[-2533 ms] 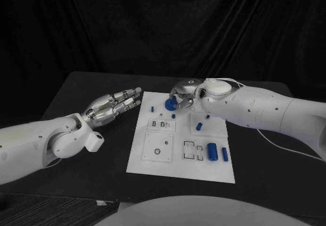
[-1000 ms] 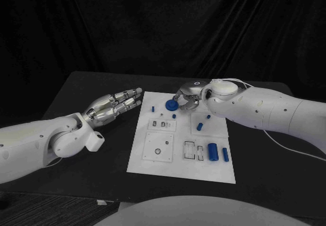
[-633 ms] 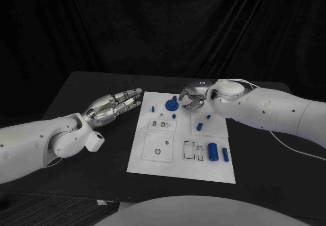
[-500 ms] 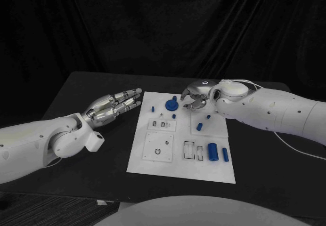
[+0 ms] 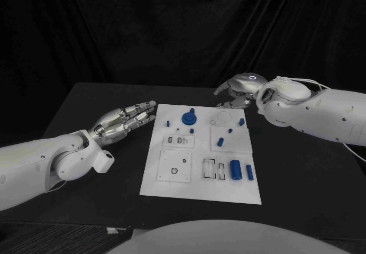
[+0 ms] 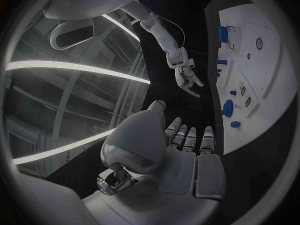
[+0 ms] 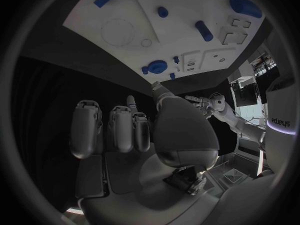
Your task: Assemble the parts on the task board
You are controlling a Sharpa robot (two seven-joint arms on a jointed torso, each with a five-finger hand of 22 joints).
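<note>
1. The task board [image 5: 200,182] is a white rectangular plate lying flat in the middle of the black table [image 5: 91,103], its long side running away from the robot.
2. Near the board's far end sits a blue round part with a knob [image 5: 188,117], a disc with a short stub rising from it; in the right wrist view it shows as a blue disc [image 7: 157,66] near the board's edge.
3. Small blue pegs stand around it: one [image 5: 167,124] close to the board's left edge, one [image 5: 191,130] just nearer the robot than the disc, and one [image 5: 241,121] near the right edge.
4. A short blue cylinder [image 5: 220,142] lies tilted at mid-board.
5. On the near right part of the board a thick blue cylinder [image 5: 236,171] lies beside a thinner blue bar [image 5: 249,171], both lengthwise along the board.
6. White inset plates with dark rectangular slots [image 5: 212,169] and a small round hole [image 5: 174,170] sit beside them, and a faint circular outline [image 5: 226,117] marks the far right area.
7. The right hand [image 5: 238,92] hovers above the board's far right corner, fingers loosely spread and curved downward, holding nothing.
8. The left hand [image 5: 122,121] hovers just left of the board's far left corner, fingers straight and close together, pointing towards the board, empty and touching nothing.
</note>
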